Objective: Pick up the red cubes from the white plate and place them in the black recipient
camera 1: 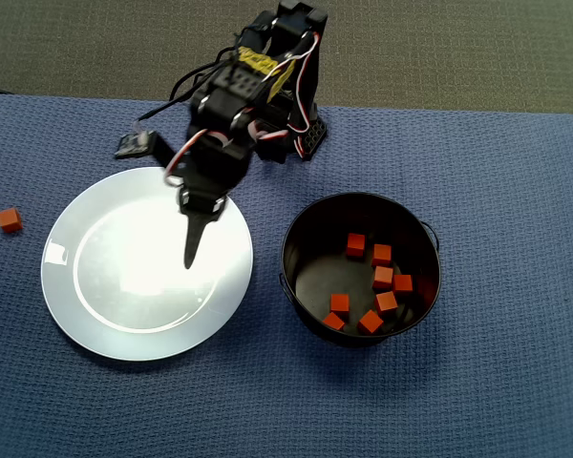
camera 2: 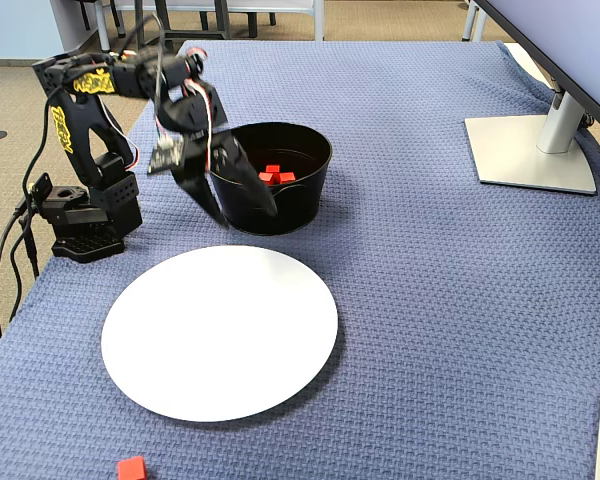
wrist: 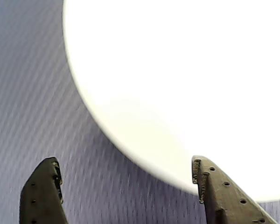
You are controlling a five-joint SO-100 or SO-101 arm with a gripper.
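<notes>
In the overhead view, the gripper (camera 1: 190, 258) hangs over the bare white plate (camera 1: 95, 315), jaws spread wide and empty. Eight red cubes (camera 1: 383, 279) lie in the black pot (camera 1: 301, 229) at right; another cube (camera 1: 10, 220) sits on the cloth at far left.

a blue woven cloth (camera 2: 430, 300) covers the table, bearing a monitor stand (camera 2: 530, 150).

Overhead view. The gripper (camera 1: 189, 256) is hanging over the white plate (camera 1: 86, 315), which is lying bare on the blue cloth (camera 1: 516, 191). Eight red cubes (camera 1: 382, 278) are resting inside the black recipient (camera 1: 301, 239), just right of the plate. One more red cube (camera 1: 10, 220) is sitting on the cloth, left of the plate.
</notes>
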